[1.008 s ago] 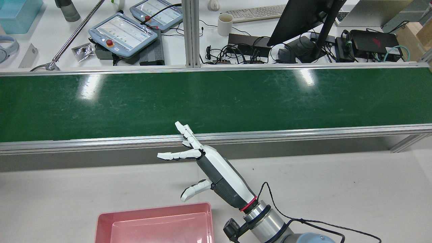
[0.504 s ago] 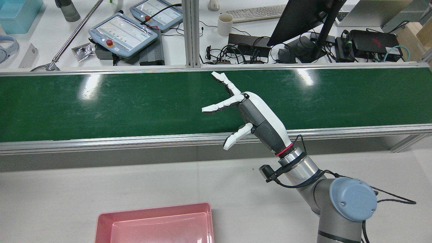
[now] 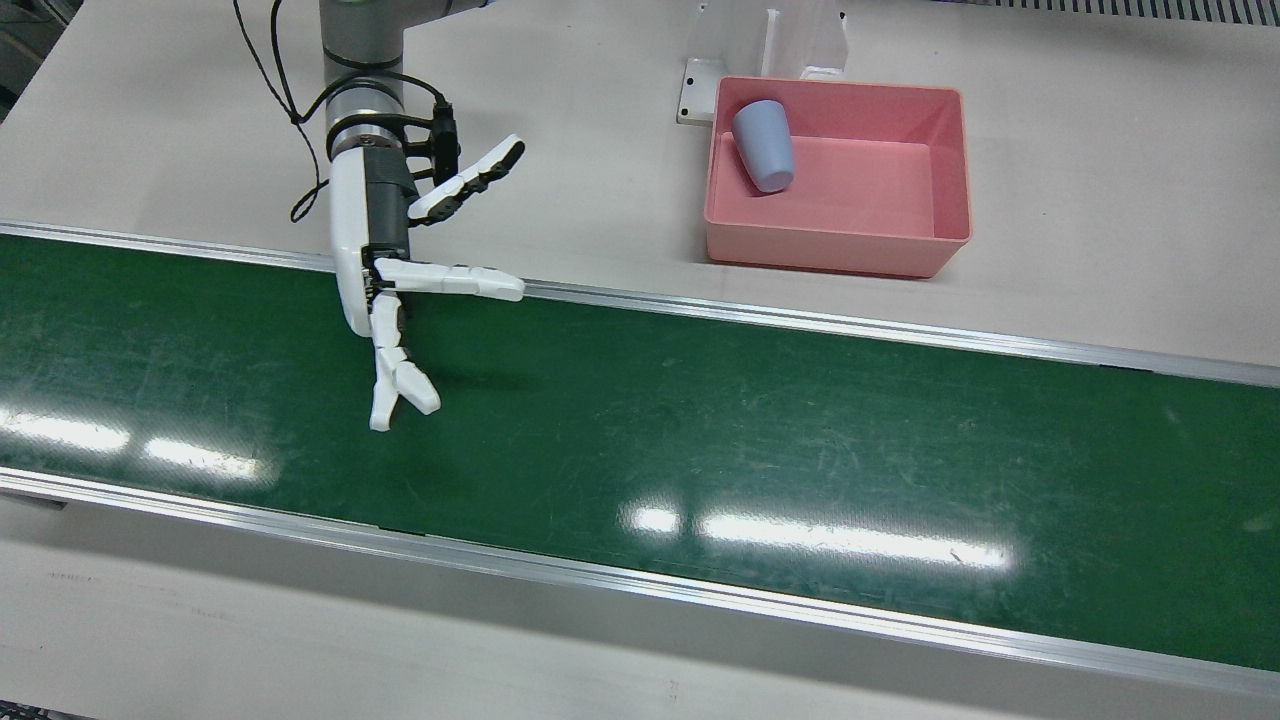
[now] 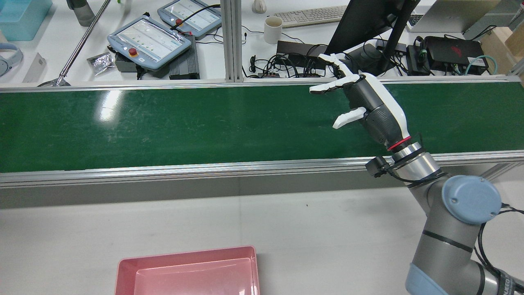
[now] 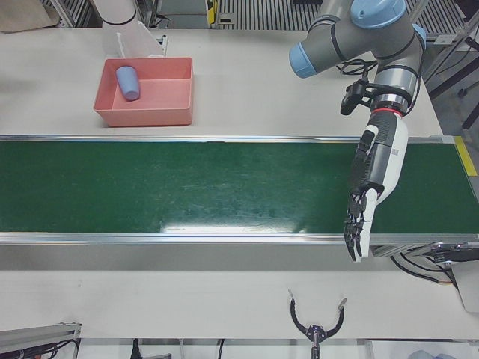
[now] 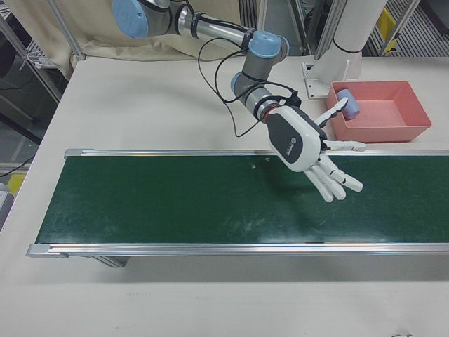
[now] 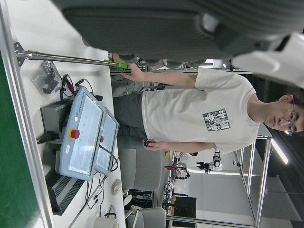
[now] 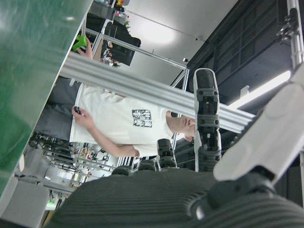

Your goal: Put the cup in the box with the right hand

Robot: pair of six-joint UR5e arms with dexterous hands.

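Observation:
A pale blue cup (image 3: pixel 763 145) lies tipped against the back left corner inside the pink box (image 3: pixel 830 255); both also show in the left-front view, cup (image 5: pixel 128 81) and box (image 5: pixel 142 116). My right hand (image 3: pixel 360 250) is open and empty, fingers spread, reaching out over the green belt (image 3: pixel 800 430), well to the view's left of the box. It also shows in the rear view (image 4: pixel 368 106) and the right-front view (image 6: pixel 302 144). My left hand (image 5: pixel 378 172) is open and empty, stretched across the belt near its far end.
The rear view shows only part of the box (image 4: pixel 186 250), at its bottom edge, with the cup hidden. Beyond the belt stand teach pendants (image 4: pixel 149 41), a mug (image 4: pixel 272 29), a monitor (image 4: pixel 368 20) and cables. A white post (image 3: pixel 800 40) stands behind the box.
In the rear view my right hand has swung from beside the box up and to the right, out over the belt, staying open and empty.

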